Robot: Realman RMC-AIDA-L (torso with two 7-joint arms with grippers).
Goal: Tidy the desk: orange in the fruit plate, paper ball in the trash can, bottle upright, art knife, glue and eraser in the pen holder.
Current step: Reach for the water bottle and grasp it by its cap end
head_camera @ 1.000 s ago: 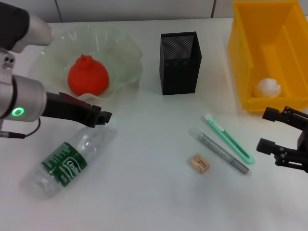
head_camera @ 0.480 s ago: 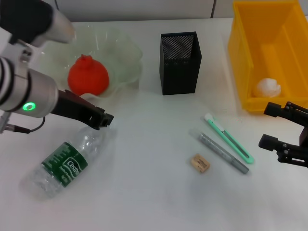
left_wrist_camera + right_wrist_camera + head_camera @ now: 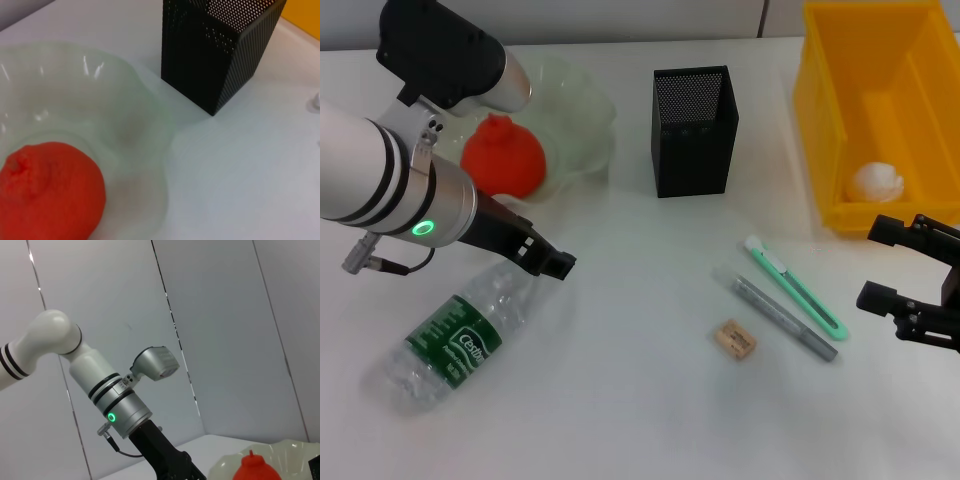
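Orange (image 3: 502, 156) fruit and paper ball (image 3: 876, 182) are already placed. Left gripper (image 3: 552, 264), jaw state indiscernible, hovers just above the lying bottle (image 3: 460, 334). Art knife (image 3: 796, 287), glue (image 3: 784, 318) and eraser (image 3: 734, 339) remain beside the wide-open right gripper (image 3: 898, 268).

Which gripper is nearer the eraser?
Right. The right gripper sits past the knife, beside the eraser; the left gripper hovers over the bottle neck, farther away.

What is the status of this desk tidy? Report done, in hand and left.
Done: the orange sits in the fruit plate, and the paper ball lies in the yellow bin.

In hand: the left end effector is over the neck of the bottle, which lies on its side. The right end effector is open and empty.

Left: art knife, glue and eraser lie outside the pen holder.
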